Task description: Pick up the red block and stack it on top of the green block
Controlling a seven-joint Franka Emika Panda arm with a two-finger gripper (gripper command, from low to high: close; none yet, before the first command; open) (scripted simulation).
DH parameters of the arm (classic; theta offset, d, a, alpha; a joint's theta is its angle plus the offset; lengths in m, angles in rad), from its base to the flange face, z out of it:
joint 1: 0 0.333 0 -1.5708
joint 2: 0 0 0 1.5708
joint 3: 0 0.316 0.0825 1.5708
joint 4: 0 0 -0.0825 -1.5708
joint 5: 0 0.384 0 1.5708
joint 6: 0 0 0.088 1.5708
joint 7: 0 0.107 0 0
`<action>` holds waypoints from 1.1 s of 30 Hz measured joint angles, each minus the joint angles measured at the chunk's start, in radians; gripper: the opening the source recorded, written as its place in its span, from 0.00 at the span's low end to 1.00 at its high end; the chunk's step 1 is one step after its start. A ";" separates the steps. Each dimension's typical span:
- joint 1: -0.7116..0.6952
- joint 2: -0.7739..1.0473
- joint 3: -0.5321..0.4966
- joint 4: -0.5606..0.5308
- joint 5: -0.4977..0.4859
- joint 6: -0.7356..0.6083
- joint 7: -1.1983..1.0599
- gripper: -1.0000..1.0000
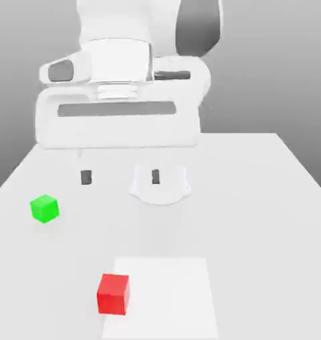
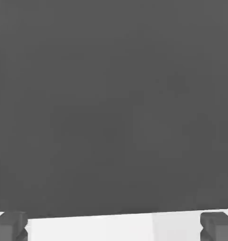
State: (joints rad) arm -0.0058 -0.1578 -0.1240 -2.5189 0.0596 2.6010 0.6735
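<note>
The gripper (image 1: 121, 176) hangs w/ fingers spread wide, nothing in it, prob. ready to grab. The green block (image 1: 44, 208) sits nearby on the table (image 1: 256, 199). The red block (image 1: 113, 293) waits nearer, apart, untouched.

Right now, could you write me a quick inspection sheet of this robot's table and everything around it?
Surface: white table, with a paler square patch near the front.
Job's things: red block sits at that patch's edge on the exterior view's left; green block stands apart, farther back and to the left. Not yet stacked.
Clutter: nothing seen.
Gripper: gripper is open, holds nothing, and is high above the front of the table, touching neither block.
Cables: nothing seen.
Surroundings: plain grey backdrop; white robot base on the table.
</note>
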 joint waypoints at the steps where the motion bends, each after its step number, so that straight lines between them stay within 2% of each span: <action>1: -0.003 0.036 -0.004 -0.012 0.002 0.017 -0.006 0.50; 7: -0.035 0.251 -0.023 -0.085 -0.008 0.122 -0.027 0.50; 12: -0.066 0.432 0.016 -0.072 0.044 0.262 -0.070 0.50; 13: -0.076 0.465 0.029 -0.067 0.055 0.290 -0.078 0.00; 19: -0.082 0.482 0.036 -0.065 0.058 0.303 -0.080 0.00; 22: -0.069 0.419 0.018 -0.074 0.034 0.251 -0.063 0.00; 27: -0.084 0.254 -0.028 -0.104 -0.055 0.123 -0.020 0.00; 33: -0.254 0.092 -0.101 -0.149 -0.205 0.036 -0.023 0.00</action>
State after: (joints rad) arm -0.2600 -0.0659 -0.2251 -2.6682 -0.1454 2.6371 0.6509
